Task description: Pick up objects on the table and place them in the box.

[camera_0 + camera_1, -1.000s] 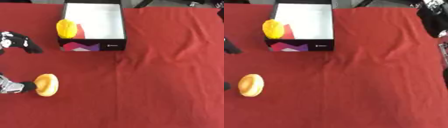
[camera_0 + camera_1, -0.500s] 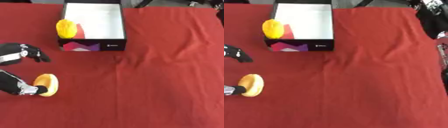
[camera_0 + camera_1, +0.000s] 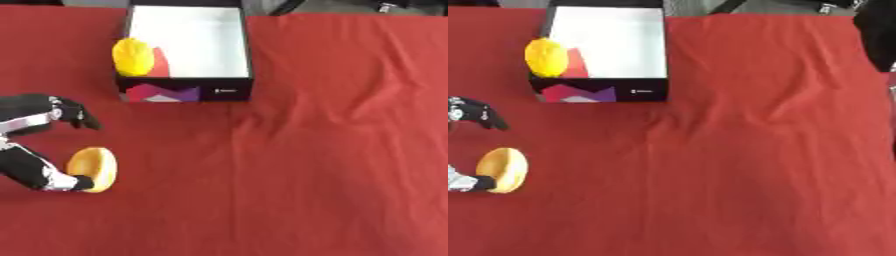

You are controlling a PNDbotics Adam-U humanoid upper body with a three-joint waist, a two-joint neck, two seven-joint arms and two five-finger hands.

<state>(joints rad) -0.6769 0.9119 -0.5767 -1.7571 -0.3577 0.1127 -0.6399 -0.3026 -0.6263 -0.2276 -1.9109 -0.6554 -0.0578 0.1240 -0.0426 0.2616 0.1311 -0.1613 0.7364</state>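
A red cloth (image 3: 332, 150) covers the surface, with soft creases running down from the box (image 3: 248, 60), which stands at the far side. The box is black on the outside with a coloured pattern on its near wall, and white inside. At the box's left wall a yellow rounded thing (image 3: 133, 56) sits up against the rim, with a red piece (image 3: 159, 62) just beside it on the white floor of the box.

Nearer than the box and to its left, close to the left edge of the surface, an orange bun-shaped thing (image 3: 94, 169) lies on the cloth. The left hand (image 3: 39, 172) comes in from the left edge at the bun: its thumb reaches along the bun's near side and its tip hangs above the bun, while its fingers (image 3: 68, 111) are bent and hang above the cloth on the bun's box side, apart from it. The hand is spread wide above the bun and has not closed on it.

At the right edge, well away from the box, a dark shape shows in the right eye view; whether it is the right hand cannot be told
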